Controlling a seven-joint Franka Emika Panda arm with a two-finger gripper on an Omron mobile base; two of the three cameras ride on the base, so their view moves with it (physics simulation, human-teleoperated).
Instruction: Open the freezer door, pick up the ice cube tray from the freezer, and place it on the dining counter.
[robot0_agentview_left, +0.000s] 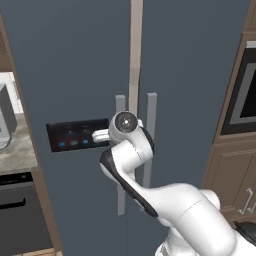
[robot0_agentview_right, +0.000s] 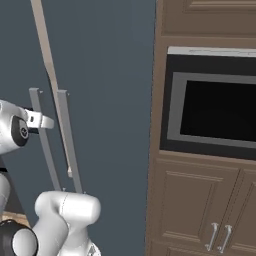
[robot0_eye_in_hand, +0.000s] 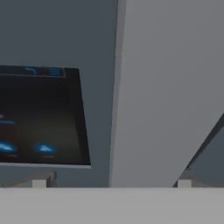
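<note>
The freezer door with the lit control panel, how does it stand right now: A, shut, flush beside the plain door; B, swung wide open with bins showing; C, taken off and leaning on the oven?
A: the freezer door lies flush beside the plain door, both handles side by side, no interior showing.

The slate-blue freezer door (robot0_agentview_left: 75, 75) was seen shut, its grey vertical handle (robot0_agentview_left: 120, 155) upright beside the lit control panel (robot0_agentview_left: 77, 135).

I count two slate-blue doors: the freezer door (robot0_agentview_left: 65, 75) with one control panel (robot0_agentview_left: 77, 135), and one plain door (robot0_agentview_left: 195, 75). I see two grey handles, one built-in oven (robot0_agentview_right: 215, 107) and two lower cabinet doors.
</note>
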